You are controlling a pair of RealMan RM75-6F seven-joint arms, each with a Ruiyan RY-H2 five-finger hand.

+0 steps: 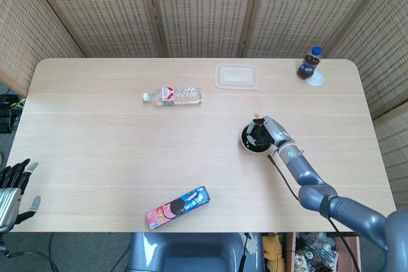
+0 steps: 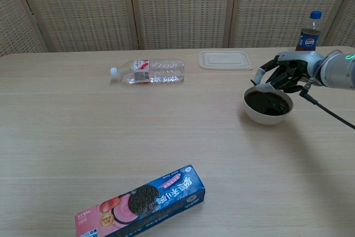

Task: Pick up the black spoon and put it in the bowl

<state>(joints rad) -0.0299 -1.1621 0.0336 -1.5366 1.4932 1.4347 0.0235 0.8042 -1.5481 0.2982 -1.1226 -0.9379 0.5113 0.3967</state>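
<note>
The white bowl (image 1: 246, 144) (image 2: 266, 116), dark inside, stands right of the table's middle. My right hand (image 1: 265, 132) (image 2: 284, 74) sits low over the bowl's far right rim, its thumb reaching the rim. The black spoon does not stand out against the dark inside of the bowl and the dark fingers, so I cannot tell whether the hand still holds it. My left hand (image 1: 13, 189) hangs off the table's near left corner with its fingers apart and nothing in it; only the head view shows it.
A clear water bottle (image 1: 173, 95) (image 2: 148, 71) lies at the back left of middle. A flat clear lid (image 1: 236, 76) (image 2: 224, 60) lies behind the bowl. A cola bottle (image 1: 309, 63) (image 2: 308, 30) stands at the far right. A blue cookie box (image 1: 177, 207) (image 2: 141, 202) lies near the front edge.
</note>
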